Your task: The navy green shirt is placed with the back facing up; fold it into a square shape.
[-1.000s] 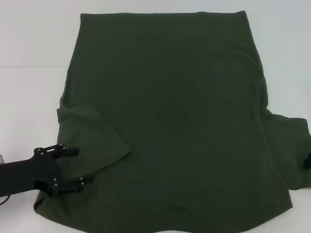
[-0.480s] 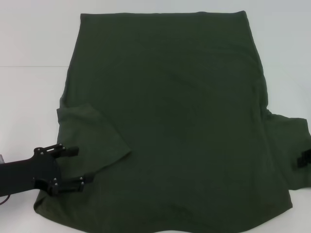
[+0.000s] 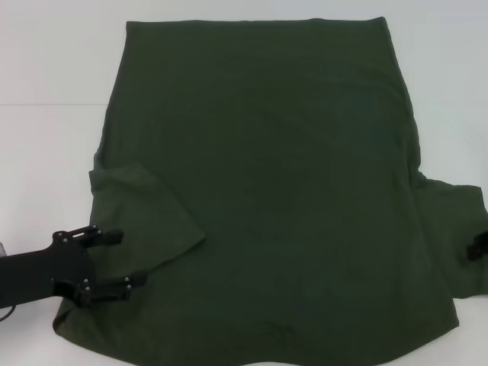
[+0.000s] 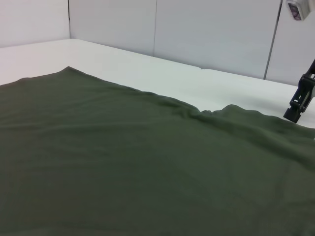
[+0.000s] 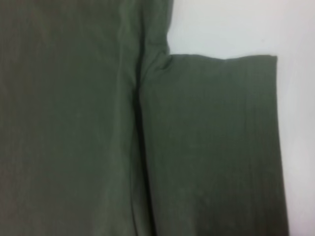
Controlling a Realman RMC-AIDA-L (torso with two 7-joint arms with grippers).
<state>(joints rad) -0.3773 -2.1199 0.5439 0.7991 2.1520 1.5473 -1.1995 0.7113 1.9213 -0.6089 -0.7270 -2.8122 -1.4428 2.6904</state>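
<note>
The navy green shirt [image 3: 274, 191] lies flat on the white table [image 3: 46, 152], plain side up, with its hem at the far side. Its left sleeve [image 3: 149, 221] is folded in over the body. My left gripper [image 3: 131, 259] is open, its two fingers spread over the shirt's near left corner, next to that folded sleeve. My right gripper [image 3: 479, 244] shows only as a small black tip at the right edge, over the spread right sleeve [image 3: 457, 229]. It also shows in the left wrist view [image 4: 300, 101]. The right wrist view shows the right sleeve [image 5: 211, 147] lying flat.
A table seam [image 3: 46, 104] runs across the white surface at the far left. Grey wall panels [image 4: 197, 34] stand beyond the table in the left wrist view. Bare white table lies to the left and right of the shirt.
My right gripper has edged a little inward over the right sleeve. My left gripper and the shirt have hardly moved.
</note>
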